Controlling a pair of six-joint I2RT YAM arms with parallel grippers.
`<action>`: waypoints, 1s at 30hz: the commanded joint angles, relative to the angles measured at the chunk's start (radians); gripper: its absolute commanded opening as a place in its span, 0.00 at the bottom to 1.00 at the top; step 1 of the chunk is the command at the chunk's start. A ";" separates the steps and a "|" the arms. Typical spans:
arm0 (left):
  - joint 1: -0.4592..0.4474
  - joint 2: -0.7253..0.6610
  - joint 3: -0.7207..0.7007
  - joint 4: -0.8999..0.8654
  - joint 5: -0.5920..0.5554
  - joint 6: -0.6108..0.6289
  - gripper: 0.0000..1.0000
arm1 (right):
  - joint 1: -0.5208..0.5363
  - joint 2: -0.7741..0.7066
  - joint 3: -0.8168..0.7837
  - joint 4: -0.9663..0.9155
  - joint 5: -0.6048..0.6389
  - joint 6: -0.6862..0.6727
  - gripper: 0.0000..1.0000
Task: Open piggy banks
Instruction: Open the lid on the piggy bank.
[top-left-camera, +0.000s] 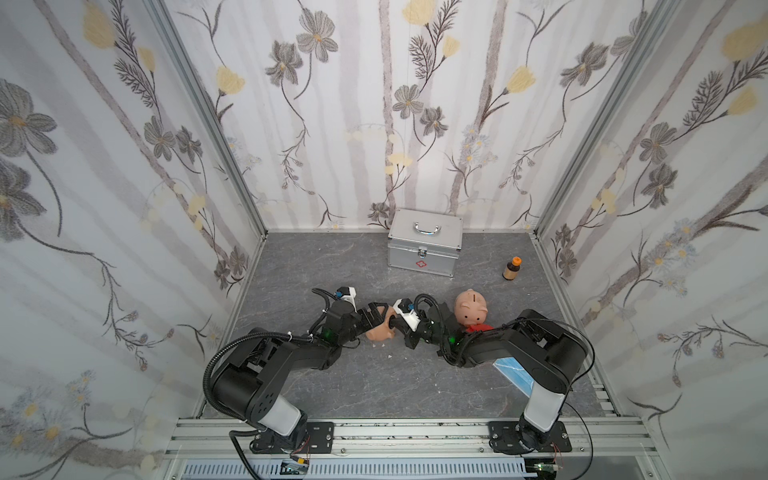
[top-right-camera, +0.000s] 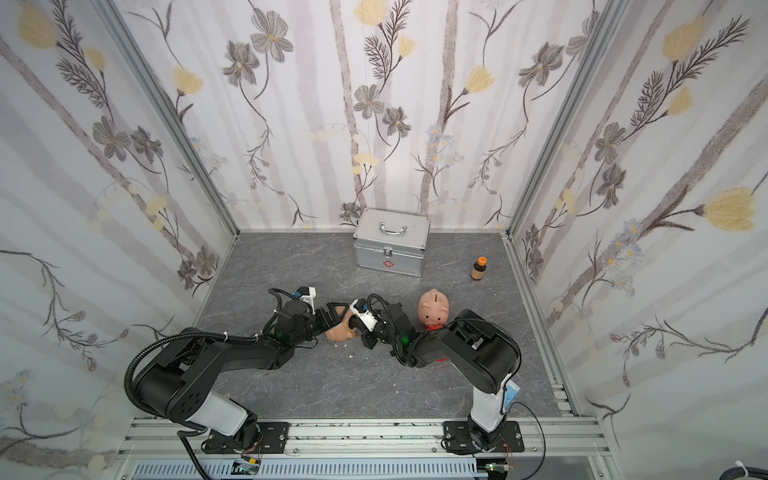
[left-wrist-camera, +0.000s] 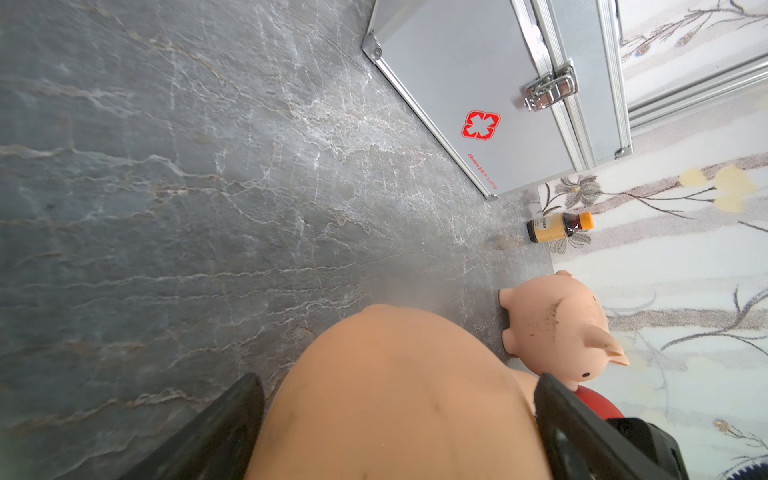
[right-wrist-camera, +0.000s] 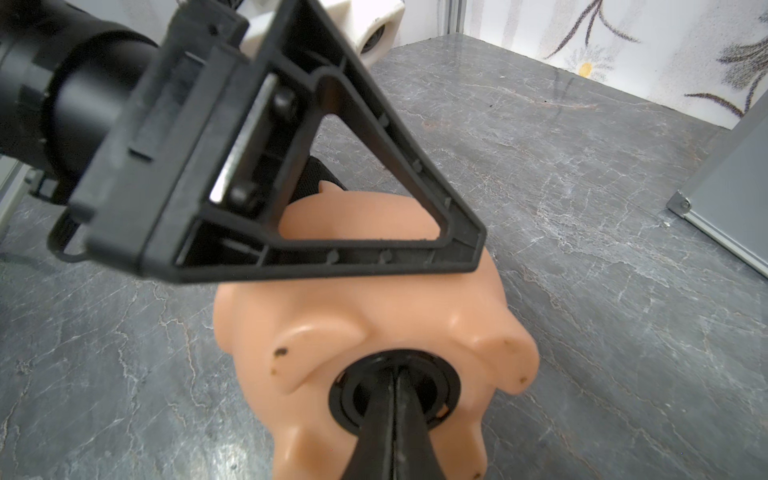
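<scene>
A peach-pink piggy bank (top-left-camera: 379, 333) (top-right-camera: 337, 331) lies on its side at mid floor, belly toward the right arm. My left gripper (top-left-camera: 382, 326) (left-wrist-camera: 397, 382) straddles its body (left-wrist-camera: 386, 340) with wide-set jaws pressing both flanks. The pig's round black plug (right-wrist-camera: 345, 395) faces my right gripper (right-wrist-camera: 395, 374) (top-left-camera: 393, 327), which is shut with its tips pushed into the plug's centre recess. Another peach piggy bank (top-left-camera: 469, 307) (left-wrist-camera: 557, 324) stands upright behind the right arm. A red piggy bank (top-left-camera: 478, 327) (left-wrist-camera: 598, 405) peeks out in front of it, mostly hidden.
A silver metal case (top-left-camera: 424, 245) with a red cross stands against the back wall. A small brown bottle (top-left-camera: 512, 268) with an orange cap is to its right. A blue flat item (top-left-camera: 513, 370) lies under the right arm. Small white bits (top-left-camera: 390, 356) dot the floor.
</scene>
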 joint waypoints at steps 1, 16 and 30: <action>-0.004 0.018 -0.001 -0.155 0.143 0.013 1.00 | 0.009 -0.018 0.004 0.125 -0.157 -0.090 0.00; 0.007 0.017 0.002 -0.172 0.148 0.029 1.00 | 0.017 -0.020 0.029 -0.019 -0.066 -0.269 0.00; 0.012 0.029 0.002 -0.167 0.149 0.033 1.00 | -0.023 -0.045 -0.027 0.076 -0.144 -0.196 0.00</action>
